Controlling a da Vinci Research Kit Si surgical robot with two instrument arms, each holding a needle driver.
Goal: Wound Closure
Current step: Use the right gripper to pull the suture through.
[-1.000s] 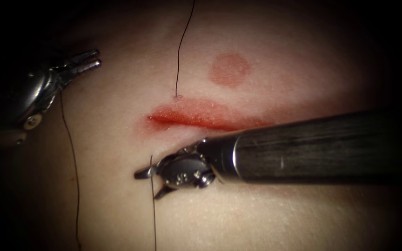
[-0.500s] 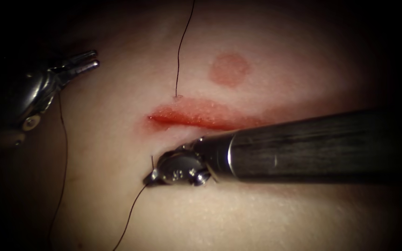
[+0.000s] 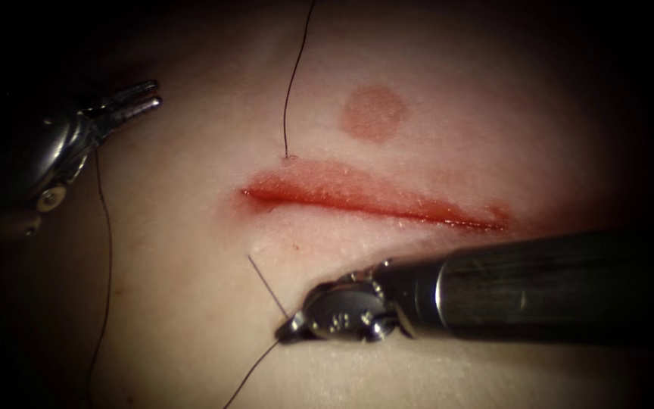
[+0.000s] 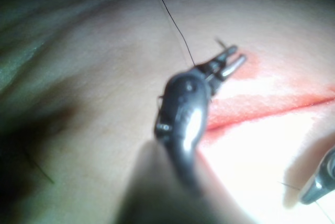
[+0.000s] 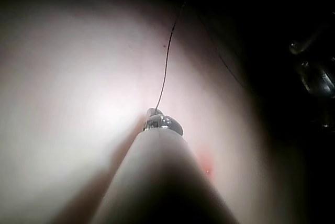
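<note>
The cut (image 3: 357, 198) runs across the tissue (image 3: 191, 250), red along its edges. My right tool (image 3: 288, 331) lies below the cut, jaws shut on the dark thread (image 3: 266, 286). That thread runs taut from a point in the tissue below the cut's left end to the jaws, then trails down. Another strand (image 3: 288, 91) enters the tissue just above the cut's left end and leads up. My left tool (image 3: 145, 95) hovers at the far left, jaws slightly open with nothing between the tips. A strand (image 3: 106, 250) hangs past its wrist. Neither tool holds the needle.
A round red mark (image 3: 373, 113) sits on the tissue above the cut. The right tool's dark shaft (image 3: 539, 284) crosses the tissue below the cut's right half. In the left wrist view, the left tool's jaws (image 4: 234, 57) hang over the cut's (image 4: 272, 106) end.
The right jaws closed on the thread below the cut, then moved down and right, pulling it taut. The shaft uncovered the cut's right part. The left tool stayed put.
</note>
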